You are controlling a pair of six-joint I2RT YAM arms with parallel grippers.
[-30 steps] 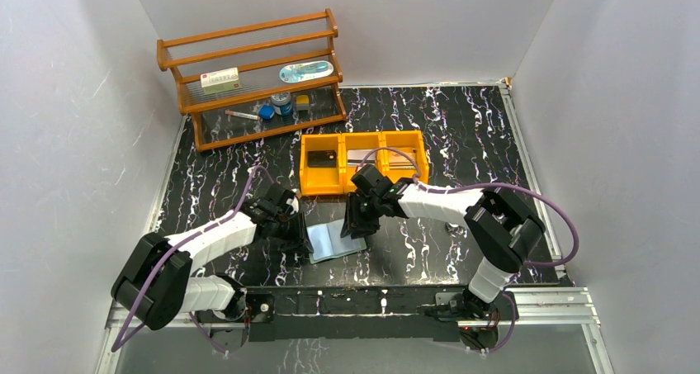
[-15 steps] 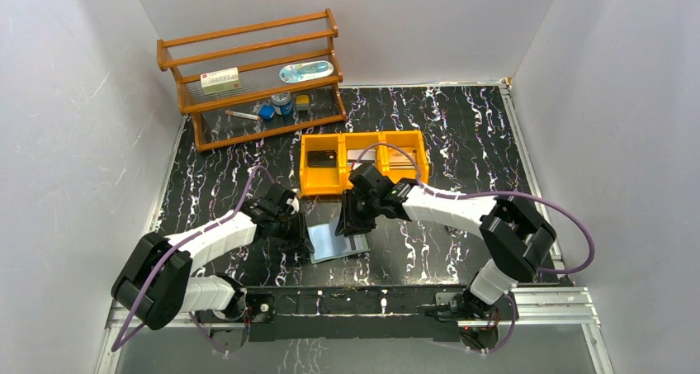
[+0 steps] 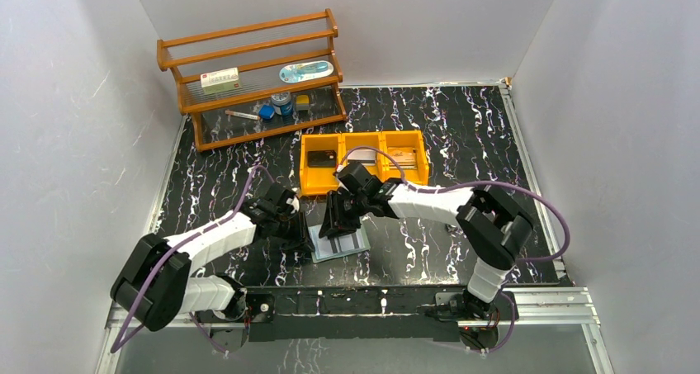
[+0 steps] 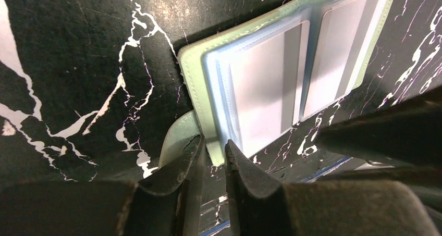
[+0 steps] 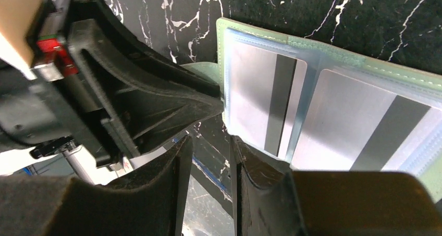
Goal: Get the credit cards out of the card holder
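The card holder (image 3: 342, 243) lies open on the black marbled table between the two arms. It is pale green with clear sleeves (image 4: 192, 72) (image 5: 312, 42). Two silvery credit cards with dark stripes sit in its sleeves (image 4: 255, 90) (image 5: 250, 90). My left gripper (image 3: 299, 235) (image 4: 211, 150) is at the holder's left edge, its jaws nearly together with the holder's corner and flap between them. My right gripper (image 3: 330, 225) (image 5: 211, 147) hovers low over the same edge with a narrow empty gap; one fingertip (image 5: 245, 155) is at the corner of the nearer card's sleeve.
An orange three-compartment bin (image 3: 302, 163) stands just behind the grippers, with a dark item on the left and cards (image 3: 400, 158) on the right. A wooden shelf rack (image 3: 252, 77) with small items stands at the back left. White walls enclose the table.
My right gripper has moved left across the holder toward my left gripper. The holder now shows its striped cards more plainly. The left arm has hardly moved.
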